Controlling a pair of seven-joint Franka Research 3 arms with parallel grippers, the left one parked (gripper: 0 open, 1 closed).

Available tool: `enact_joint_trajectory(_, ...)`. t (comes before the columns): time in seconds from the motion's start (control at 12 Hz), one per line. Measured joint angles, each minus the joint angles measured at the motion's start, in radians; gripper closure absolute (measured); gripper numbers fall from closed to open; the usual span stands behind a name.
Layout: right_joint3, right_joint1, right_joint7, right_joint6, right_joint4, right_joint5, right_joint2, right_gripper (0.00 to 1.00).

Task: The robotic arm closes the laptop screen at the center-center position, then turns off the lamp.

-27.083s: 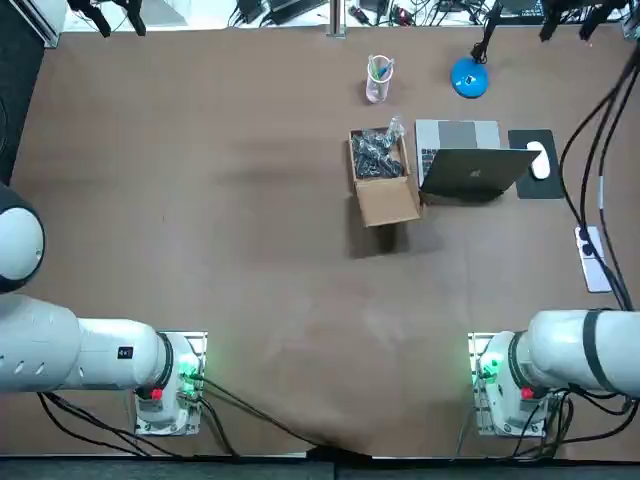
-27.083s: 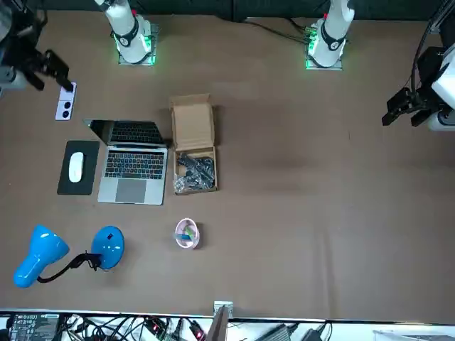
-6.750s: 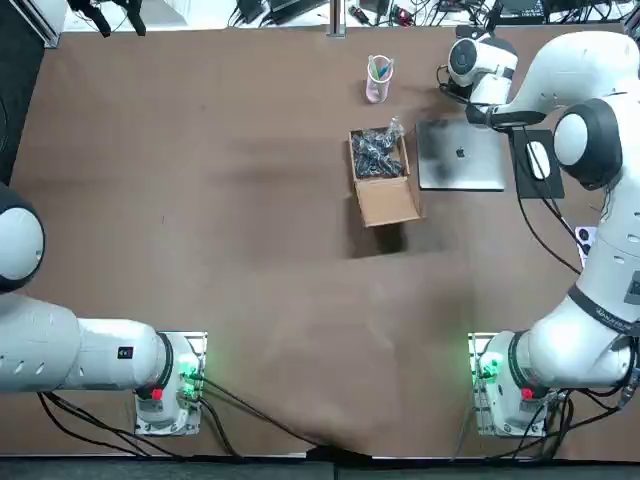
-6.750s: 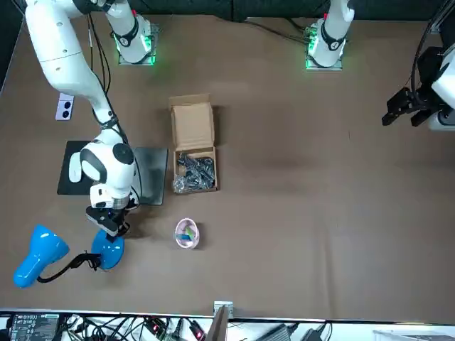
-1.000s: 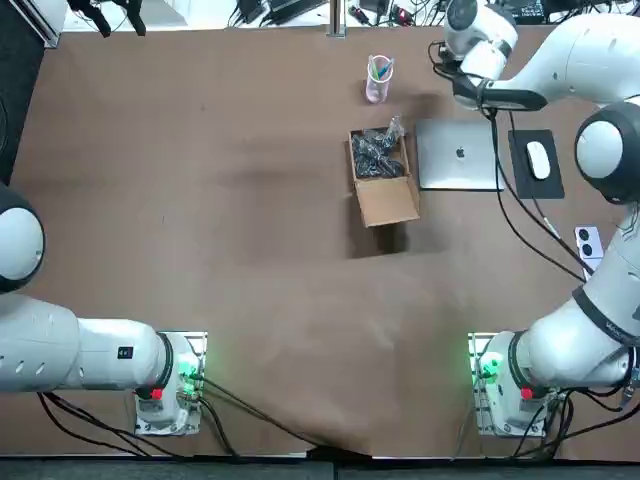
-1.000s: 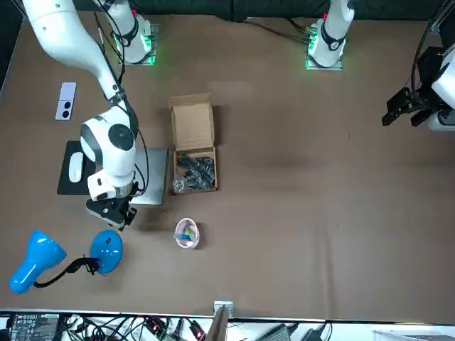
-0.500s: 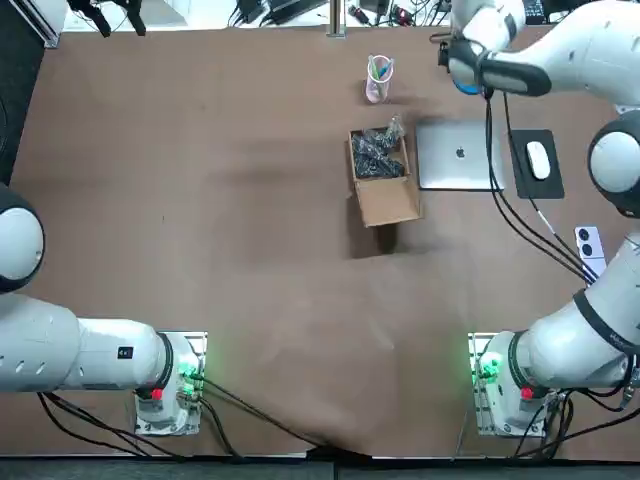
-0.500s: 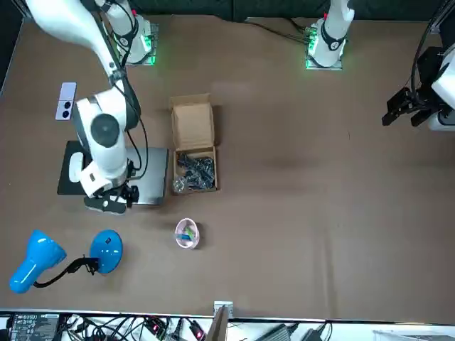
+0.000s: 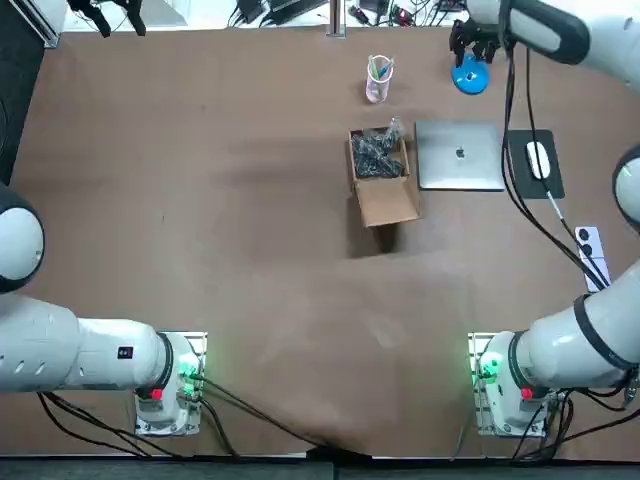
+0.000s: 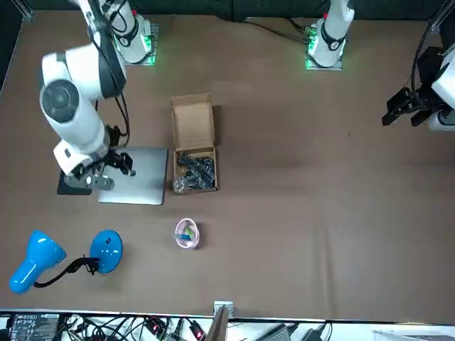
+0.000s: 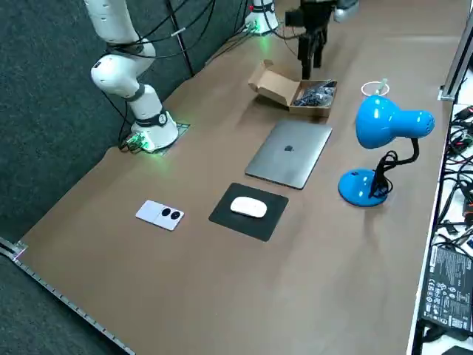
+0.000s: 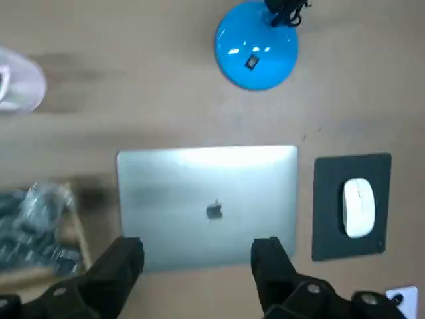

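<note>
Right gripper [image 12: 198,247] hangs high over the brown table [image 9: 200,200], its two fingers spread wide with nothing between them. Beneath it lies the silver closed laptop [image 9: 460,155], flat on the table and well apart from the fingers. The blue desk lamp [image 10: 106,249] stands just beyond the laptop's far edge, with its round base on the table and its head out to the right. Whether it is lit cannot be told.

Just left of the laptop sits the open brown cardboard box [image 9: 385,200], its lid folded toward the near side. A clear bag of dark small parts [image 9: 378,155] lies in its far half. Farther off, the pale pink cup [image 9: 378,80] holds green and blue items too small to name. Right of the laptop, a white mouse [image 9: 538,158] rests on a black mouse pad [image 9: 545,188].

Twenty-seven seconds back the laptop's screen stood up; it is folded down now. Half a second ago the gripper was lower, by the laptop's far edge near the lamp's base; it stands higher now.
</note>
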Motion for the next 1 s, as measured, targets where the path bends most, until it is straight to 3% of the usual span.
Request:
enact_joint_trajectory(0.17,-0.001,-0.002,-0.077,-0.107,0.005,0.09,-0.092,0.0)
enact_joint_trajectory(0.58,-0.017,-0.041,-0.193,-0.248,0.005,0.178,-0.239,0.0)
enact_joint_trajectory(0.75,-0.061,-0.044,-0.231,-0.271,0.005,0.195,-0.274,0.0)
enact_joint_trajectory(1.0,-0.179,-0.017,-0.305,-0.275,0.005,0.204,-0.299,0.0)
